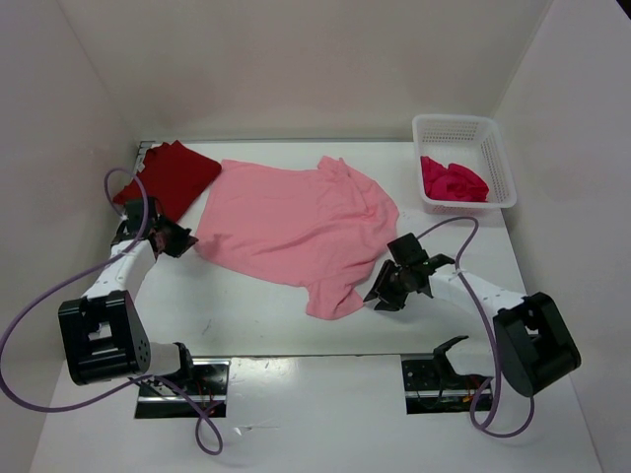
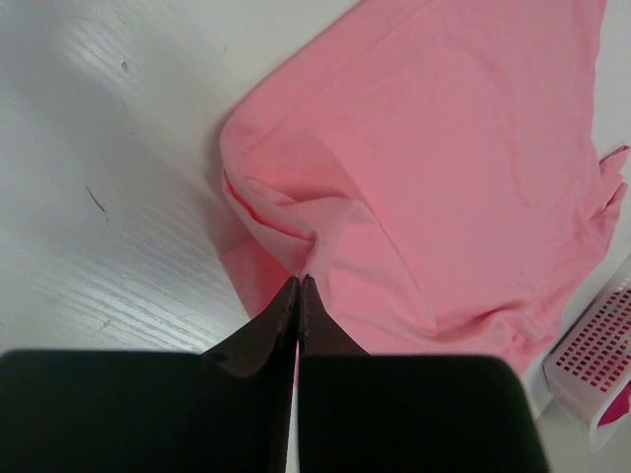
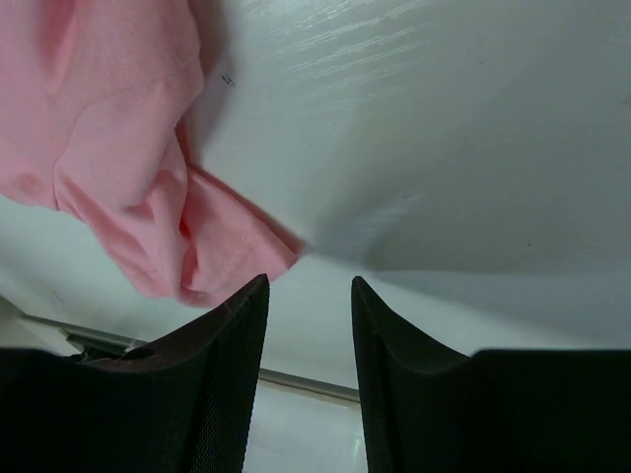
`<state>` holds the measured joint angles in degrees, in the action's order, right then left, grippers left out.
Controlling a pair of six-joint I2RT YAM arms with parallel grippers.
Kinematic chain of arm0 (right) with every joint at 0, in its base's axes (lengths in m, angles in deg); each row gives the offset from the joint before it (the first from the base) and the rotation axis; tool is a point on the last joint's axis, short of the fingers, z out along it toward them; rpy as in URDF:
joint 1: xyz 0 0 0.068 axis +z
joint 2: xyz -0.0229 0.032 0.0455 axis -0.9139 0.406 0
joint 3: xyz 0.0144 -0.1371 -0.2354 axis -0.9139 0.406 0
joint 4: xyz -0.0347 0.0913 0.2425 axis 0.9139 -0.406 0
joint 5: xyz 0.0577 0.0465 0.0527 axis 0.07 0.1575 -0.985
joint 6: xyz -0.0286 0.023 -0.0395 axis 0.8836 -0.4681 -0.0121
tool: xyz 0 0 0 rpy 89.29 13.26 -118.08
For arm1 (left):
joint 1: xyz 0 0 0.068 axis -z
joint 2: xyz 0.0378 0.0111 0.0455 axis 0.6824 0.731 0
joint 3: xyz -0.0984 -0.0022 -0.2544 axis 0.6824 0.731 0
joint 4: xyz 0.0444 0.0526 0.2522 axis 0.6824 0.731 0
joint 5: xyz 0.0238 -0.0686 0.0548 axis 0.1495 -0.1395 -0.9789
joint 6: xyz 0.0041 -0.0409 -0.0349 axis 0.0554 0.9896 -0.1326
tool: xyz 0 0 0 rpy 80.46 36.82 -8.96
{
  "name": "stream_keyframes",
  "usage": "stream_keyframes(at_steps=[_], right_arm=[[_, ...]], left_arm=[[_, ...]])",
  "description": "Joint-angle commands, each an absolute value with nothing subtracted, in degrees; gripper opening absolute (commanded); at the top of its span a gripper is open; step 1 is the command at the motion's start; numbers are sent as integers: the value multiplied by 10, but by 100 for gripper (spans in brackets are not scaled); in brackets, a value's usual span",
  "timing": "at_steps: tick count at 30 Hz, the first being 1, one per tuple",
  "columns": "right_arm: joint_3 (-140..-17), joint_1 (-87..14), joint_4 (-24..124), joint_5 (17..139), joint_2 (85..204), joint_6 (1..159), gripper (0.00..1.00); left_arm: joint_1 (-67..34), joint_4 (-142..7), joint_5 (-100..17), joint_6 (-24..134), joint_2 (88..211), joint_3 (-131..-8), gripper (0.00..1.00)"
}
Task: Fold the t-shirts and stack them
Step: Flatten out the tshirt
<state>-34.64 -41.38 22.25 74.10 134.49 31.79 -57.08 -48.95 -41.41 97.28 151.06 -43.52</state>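
Now, pink t-shirt in left pincer

Spread shirt centre; folded shirt back-left; third shirt in basket back-right

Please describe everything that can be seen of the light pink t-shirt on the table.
The pink t-shirt is plain, soft, thin-looking cloth with short sleeves. It lies spread out and not yet folded on the white table, wrinkled, with one end bunched toward the near side. The left gripper is shut on its left edge, where the cloth gathers into creases. The right gripper is open beside the bunched near corner and is not gripping it.
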Motion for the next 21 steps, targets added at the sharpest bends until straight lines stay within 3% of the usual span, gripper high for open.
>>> stream_keyframes(at_steps=[1,18,21], right_arm=[[-332,-405,273,739,1352,307,45],[-343,-405,313,745,1447,353,39],[-354,-405,313,739,1454,358,32]], left_arm=[[-571,-505,-403,950,1511,-435,0],[-566,-516,-385,956,1500,-419,0],[-560,-521,-385,956,1500,-419,0]])
